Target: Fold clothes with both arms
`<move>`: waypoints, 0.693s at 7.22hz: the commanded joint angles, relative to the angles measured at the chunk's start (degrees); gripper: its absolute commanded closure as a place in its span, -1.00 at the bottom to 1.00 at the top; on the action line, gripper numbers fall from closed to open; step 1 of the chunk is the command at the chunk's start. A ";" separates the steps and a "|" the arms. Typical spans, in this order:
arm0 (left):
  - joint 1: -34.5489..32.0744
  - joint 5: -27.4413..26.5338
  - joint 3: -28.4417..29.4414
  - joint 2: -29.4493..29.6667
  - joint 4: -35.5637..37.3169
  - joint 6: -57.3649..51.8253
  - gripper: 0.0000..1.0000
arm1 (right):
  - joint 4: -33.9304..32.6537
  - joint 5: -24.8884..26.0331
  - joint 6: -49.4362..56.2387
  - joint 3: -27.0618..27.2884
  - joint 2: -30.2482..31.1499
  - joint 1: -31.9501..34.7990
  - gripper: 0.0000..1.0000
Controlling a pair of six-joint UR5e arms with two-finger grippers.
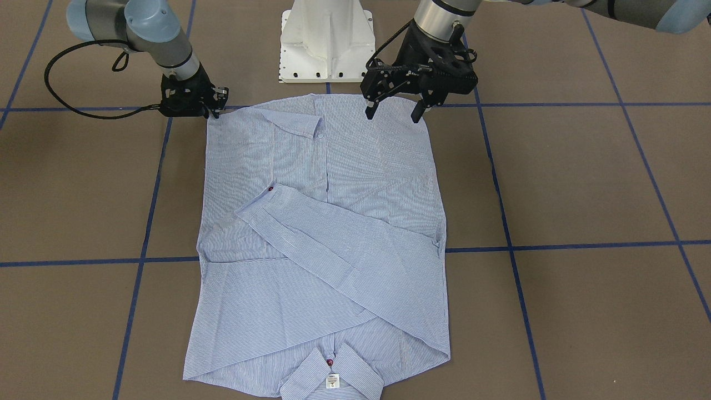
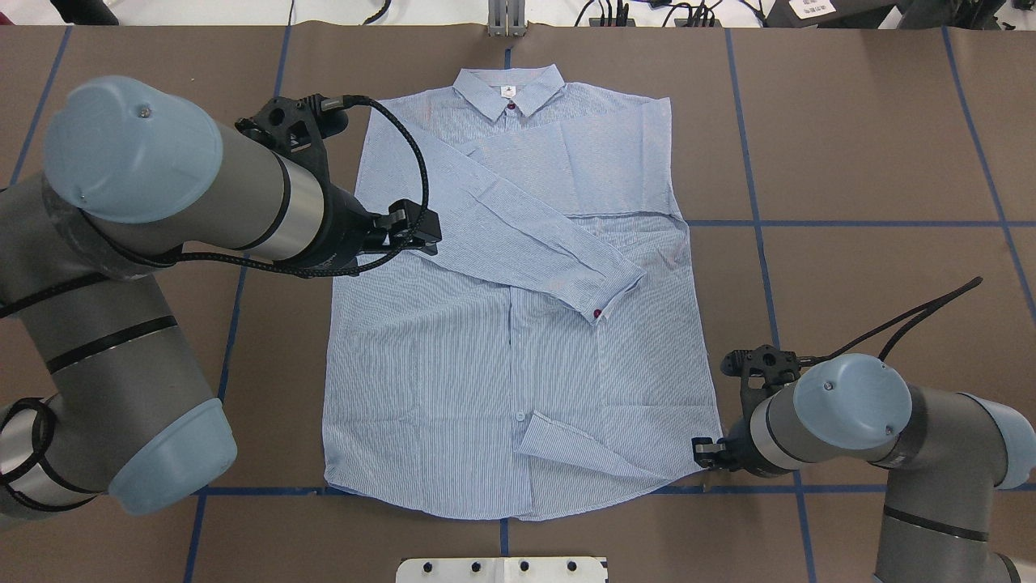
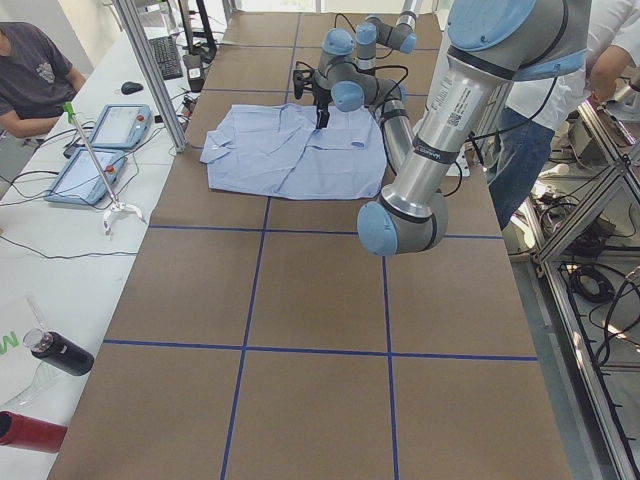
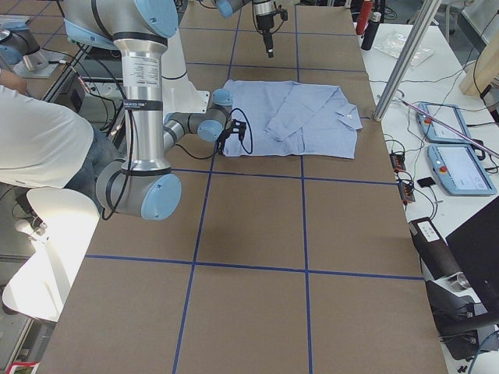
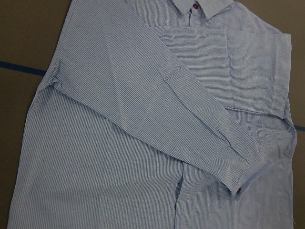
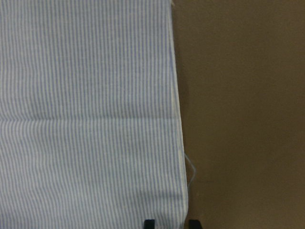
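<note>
the shirt [image 2: 518,364] lies flat on the brown bench [image 2: 850,162], front up, its collar [image 2: 508,85] at the far edge from the robot and its hem [image 2: 518,506] nearest the base, with both sleeves already laid in across the body. the right pincer [image 1: 216,111] is down low at its own hem corner. its wrist view shows two fingertips [image 6: 150,223] a narrow gap apart, astride the side edge of the cloth and apparently not yet closed on it. the left pincer [image 1: 393,115] hangs well above the other side of the shirt, spread wide and empty. the step looks to be taking both hem corners so the lower half can fold up toward the collar. to do it well, the left one should probably come down to the opposite hem corner [image 2: 332,478] before either closes. both should bite just inside the edge and catch every layer. they should then lift level and together, keeping the hem taut so it does not sag. the carry should stay low over the crossed sleeve [image 2: 550,243], so the fold lands square without dragging it askew.
</note>
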State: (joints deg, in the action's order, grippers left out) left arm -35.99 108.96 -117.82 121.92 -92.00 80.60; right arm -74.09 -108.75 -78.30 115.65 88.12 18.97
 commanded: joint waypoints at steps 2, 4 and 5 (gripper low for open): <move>0.04 -0.06 0.05 0.07 0.33 0.00 -0.99 | 0.00 0.11 -0.01 -0.07 -0.06 0.10 -0.96; 0.04 -0.06 -0.04 0.07 0.41 0.00 -0.99 | -0.08 0.11 -0.01 -0.42 -0.06 0.19 -0.82; 0.04 0.03 -0.04 0.07 0.41 0.00 -0.99 | -0.09 0.11 -0.01 -0.51 -0.06 0.19 -0.54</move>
State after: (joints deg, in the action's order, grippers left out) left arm -35.95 108.93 -117.85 121.99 -91.61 80.60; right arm -74.15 -108.63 -78.31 115.27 88.07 19.14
